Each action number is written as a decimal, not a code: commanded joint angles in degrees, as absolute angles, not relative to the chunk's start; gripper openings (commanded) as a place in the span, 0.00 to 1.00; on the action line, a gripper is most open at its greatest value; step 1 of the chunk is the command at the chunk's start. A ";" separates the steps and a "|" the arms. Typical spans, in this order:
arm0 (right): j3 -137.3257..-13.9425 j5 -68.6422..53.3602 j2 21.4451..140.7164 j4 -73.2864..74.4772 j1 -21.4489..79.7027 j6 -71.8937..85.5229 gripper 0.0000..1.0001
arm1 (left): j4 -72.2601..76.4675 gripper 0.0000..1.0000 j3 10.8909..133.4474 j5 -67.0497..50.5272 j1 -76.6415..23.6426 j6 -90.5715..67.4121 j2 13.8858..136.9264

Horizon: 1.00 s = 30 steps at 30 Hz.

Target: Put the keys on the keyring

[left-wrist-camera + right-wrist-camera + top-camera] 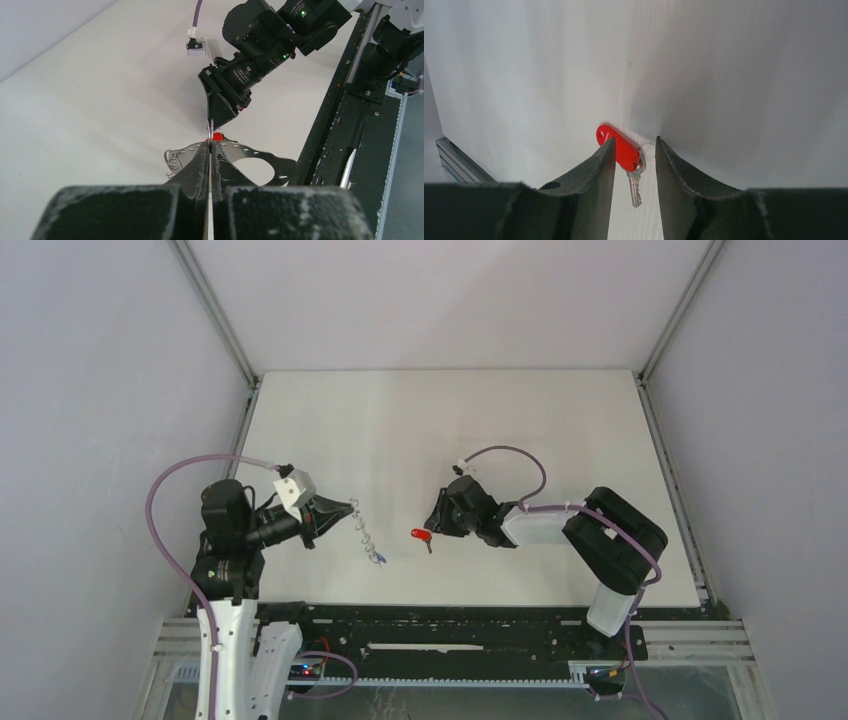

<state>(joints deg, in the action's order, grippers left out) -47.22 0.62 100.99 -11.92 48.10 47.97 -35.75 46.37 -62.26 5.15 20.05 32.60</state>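
Tabletop (724, 75): R end effector (635, 141) low, astride red key (618, 146)

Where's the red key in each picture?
Top view: the red key sits just below the middle, at the tips of the right claw.
Left wrist view: a small red spot just past the left claw, under the right claw.
Right wrist view: low centre, between the right claw's fingers.
Shared landmark: the right claw.

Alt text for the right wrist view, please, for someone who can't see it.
A red key lies on the white table between the open fingers of the right gripper, its metal shank pointing toward the camera. The jaws stand apart, not clamped on it.
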 commanded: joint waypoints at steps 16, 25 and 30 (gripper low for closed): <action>-47.64 0.86 101.34 -9.79 49.48 49.52 0.22 | -35.16 0.00 50.16 -63.63 4.94 21.53 32.53; -47.64 -1.75 100.68 -12.45 49.05 48.75 0.02 | -35.30 0.00 50.19 -63.89 4.85 21.71 32.45; -47.64 -2.80 99.35 -13.61 48.93 43.99 0.00 | -36.03 0.00 50.21 -64.49 4.69 21.68 32.70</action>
<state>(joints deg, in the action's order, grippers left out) -47.20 -1.72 101.06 -10.98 48.88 48.05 -36.53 46.37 -62.30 5.04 20.88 32.60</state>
